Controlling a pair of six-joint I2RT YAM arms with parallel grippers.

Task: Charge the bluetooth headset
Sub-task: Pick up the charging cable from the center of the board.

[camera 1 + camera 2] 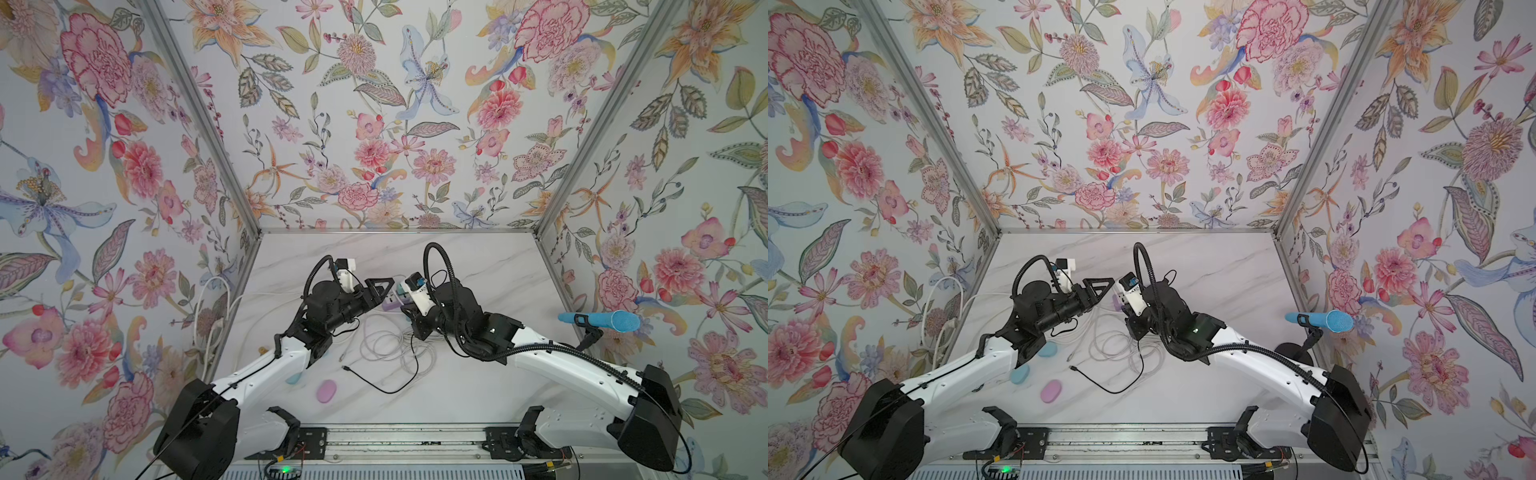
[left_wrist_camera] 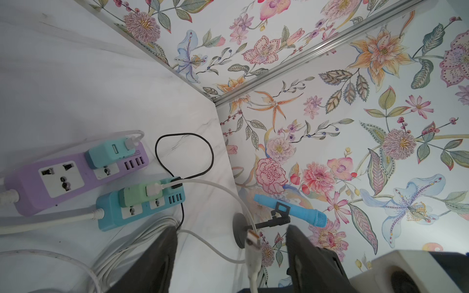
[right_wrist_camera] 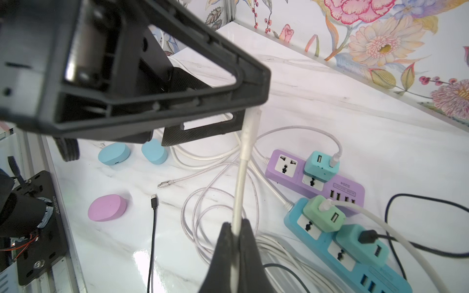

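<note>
R gripper (image 3: 237, 225) jaws pinch the white cable (image 3: 239, 177), plug end sticking up. L gripper (image 2: 229, 229) jaws are spread, w/ the plug (image 2: 252, 239) between them; I see no contact. Headset cases lie near-left on the table (image 1: 478, 270): pink case (image 3: 107, 208) and two blue cases (image 3: 114, 154), apart from both grippers.

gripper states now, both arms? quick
left gripper: open; plug sits in the gap, ungripped.
right gripper: shut on white cable.
</note>
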